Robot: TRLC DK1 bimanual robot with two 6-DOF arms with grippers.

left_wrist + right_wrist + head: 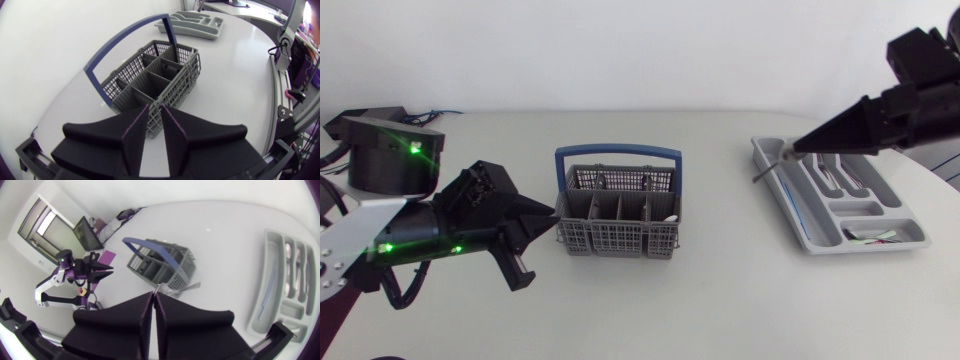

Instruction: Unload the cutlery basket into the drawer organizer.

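Basket mid-table, left gripper parted at its end wall, right gripper clenched on utensil over drawer organizer basket-side slot: I'd align it lengthwise, lower flat, then release so it doesn't bounce out.

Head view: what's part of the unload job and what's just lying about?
Job:
- cutlery basket
- drawer organizer, with sorted cutlery in it
- dark utensil, held by the right gripper over the organizer
- left gripper, at the basket's end

Lying about:
- only the black box with cables at the table's back-left edge
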